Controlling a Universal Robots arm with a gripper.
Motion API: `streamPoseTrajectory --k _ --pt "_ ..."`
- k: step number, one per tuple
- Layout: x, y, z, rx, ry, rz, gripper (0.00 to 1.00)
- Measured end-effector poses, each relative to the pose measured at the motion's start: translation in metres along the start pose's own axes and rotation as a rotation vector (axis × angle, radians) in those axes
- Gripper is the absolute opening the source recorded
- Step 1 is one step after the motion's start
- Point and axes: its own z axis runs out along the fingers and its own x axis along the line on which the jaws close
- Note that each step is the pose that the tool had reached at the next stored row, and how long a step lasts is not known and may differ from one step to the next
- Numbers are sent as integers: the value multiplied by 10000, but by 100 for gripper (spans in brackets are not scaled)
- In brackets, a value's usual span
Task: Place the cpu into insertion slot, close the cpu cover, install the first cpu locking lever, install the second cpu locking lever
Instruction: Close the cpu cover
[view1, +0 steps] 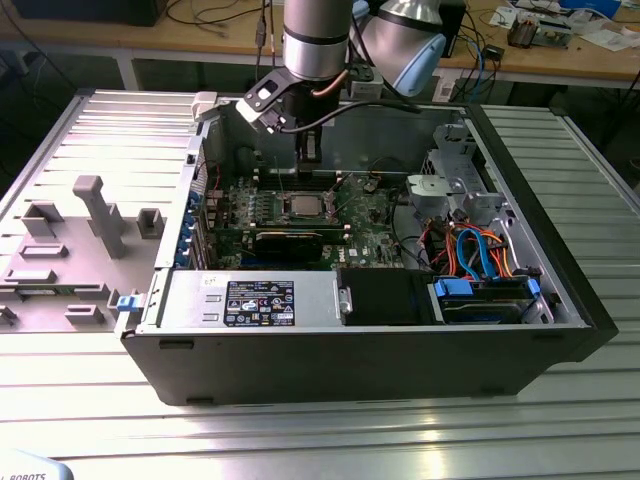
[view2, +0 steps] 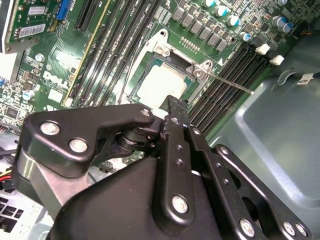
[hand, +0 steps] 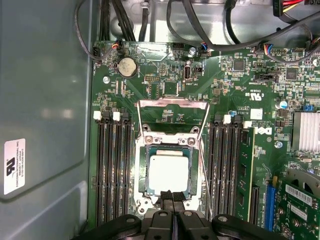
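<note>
The cpu lies flat in the insertion slot, its silver top showing; I see it in the exterior view too. The cpu cover stands flipped open beyond the socket, hinged at the socket's far edge. A thin locking lever rod sticks out sideways from the socket corner, unlatched. My gripper hovers just over the chip's near edge, fingers shut together with nothing between them. From outside, the gripper hangs inside the computer case, above the board.
Long black memory slots flank the socket on both sides. A graphics card, drive cage with orange and blue cables and a power supply fill the case. A grey fixture sits at the exterior view's left.
</note>
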Motion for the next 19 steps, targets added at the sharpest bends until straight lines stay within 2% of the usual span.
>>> streamPoseTrajectory --k 4,14,19 --pt "-1 33 1 -2 2 0 11" --pt "0 35 -2 -2 3 0 11" --pt "0 34 -55 -2 1 0 11"
